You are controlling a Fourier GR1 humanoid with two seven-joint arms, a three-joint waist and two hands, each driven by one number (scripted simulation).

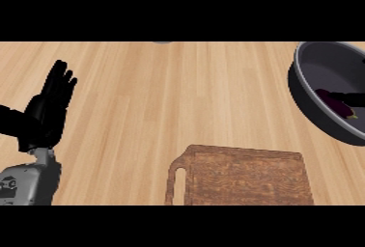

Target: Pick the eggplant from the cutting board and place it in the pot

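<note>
One eggplant (pixel 336 102) lying inside one pot (pixel 308 99) at bench (pixel 178 96) right edge. One cutting board (pixel 242 176) sitting bare, near pot. Left hand (pixel 50 108) resting at left, fingers straight, holding nothing. Right hand showing nowhere.

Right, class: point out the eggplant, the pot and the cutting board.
eggplant (pixel 333 102): head view, on its purple body inside the pot.
pot (pixel 308 107): head view, on its dark outer wall.
cutting board (pixel 246 178): head view, on its bare top.
</note>
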